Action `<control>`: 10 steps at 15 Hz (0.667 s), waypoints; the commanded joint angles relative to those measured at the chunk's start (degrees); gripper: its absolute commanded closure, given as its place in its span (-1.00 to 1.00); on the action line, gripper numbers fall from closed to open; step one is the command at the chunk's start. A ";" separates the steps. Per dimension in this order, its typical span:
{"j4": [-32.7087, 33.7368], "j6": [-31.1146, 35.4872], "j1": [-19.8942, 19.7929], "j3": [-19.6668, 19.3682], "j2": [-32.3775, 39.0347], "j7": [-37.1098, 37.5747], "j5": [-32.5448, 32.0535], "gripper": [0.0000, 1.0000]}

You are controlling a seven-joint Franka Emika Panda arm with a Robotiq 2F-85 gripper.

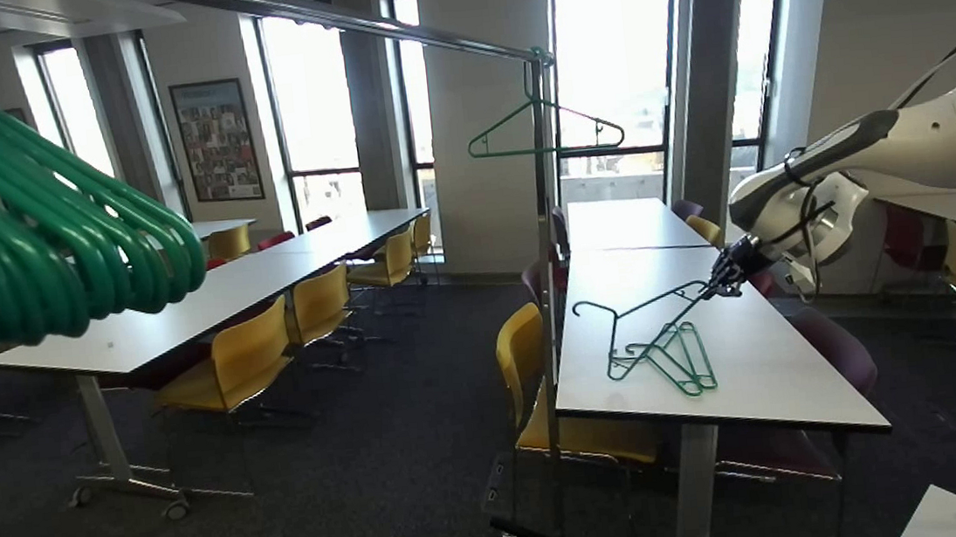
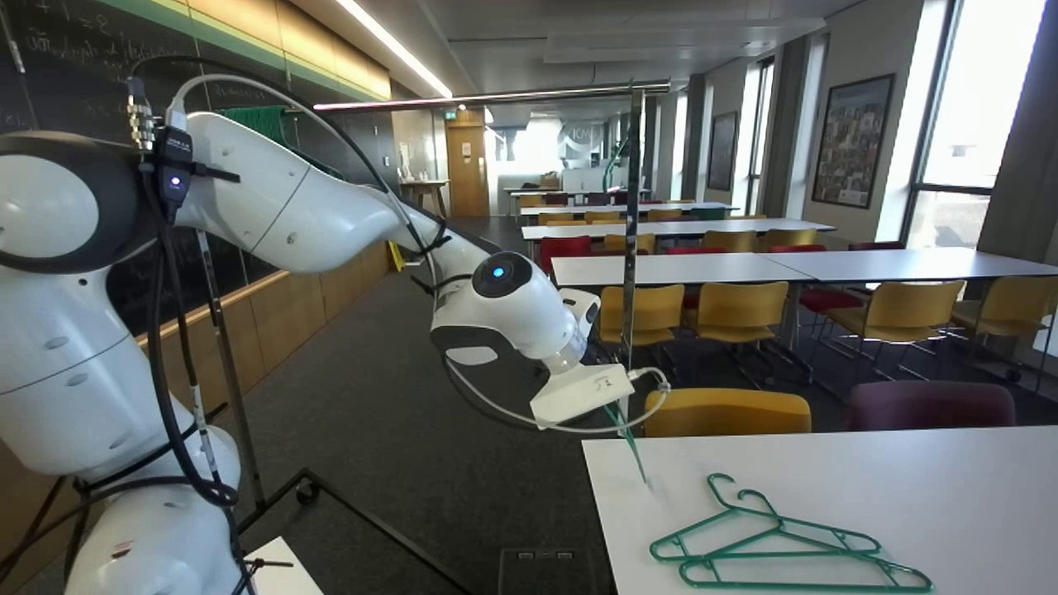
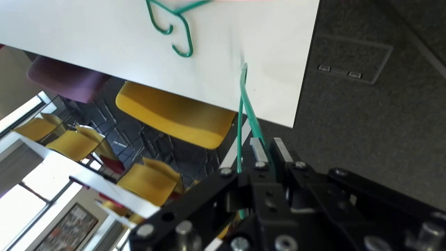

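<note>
- A white jointed robot arm (image 2: 306, 219) bends at a raised elbow well above the white rectangular table (image 1: 788, 388), then slopes down toward it.
- Its wrist is turned so that the black two-fingered gripper (image 3: 268, 148) points downward at a slant, higher than the table and near one of its corners.
- The gripper's fingers are drawn together with only a slim bar between them: they pinch a green plastic clothes hanger (image 3: 248, 106).
- That hanger tilts, its lower end reaching down toward the table beside the same corner; whether it touches the top I cannot tell.
- Two loose green plastic hangers (image 2: 779, 522) lie on the table, partly overlapping, apart from the held one.
- A yellow curved-back chair (image 3: 174, 111) and a purple curved-back chair (image 3: 68, 78) stand along one edge of the table.
- A shiny metal clothes rack (image 1: 385, 27) stands beside the table, bearing a single thin green hanger (image 1: 511, 154).
- A thick bunch of green hangers (image 1: 19, 238) hangs well apart from the table.
</note>
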 commanded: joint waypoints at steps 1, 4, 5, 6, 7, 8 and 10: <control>0.05 4.83 -9.53 5.93 1.02 9.29 -16.57 0.96; 2.41 13.16 -4.88 -1.11 3.68 14.67 -30.12 0.96; 3.02 16.10 -4.79 -2.09 4.54 16.25 -34.67 0.96; 3.71 19.23 -3.72 -4.05 5.63 18.63 -39.89 0.96; 4.44 21.72 -10.25 2.28 6.22 16.62 -39.10 0.96; 5.15 24.99 -10.41 1.96 7.48 17.01 -41.60 0.96; 7.19 31.69 -13.04 3.59 11.08 15.19 -43.76 0.96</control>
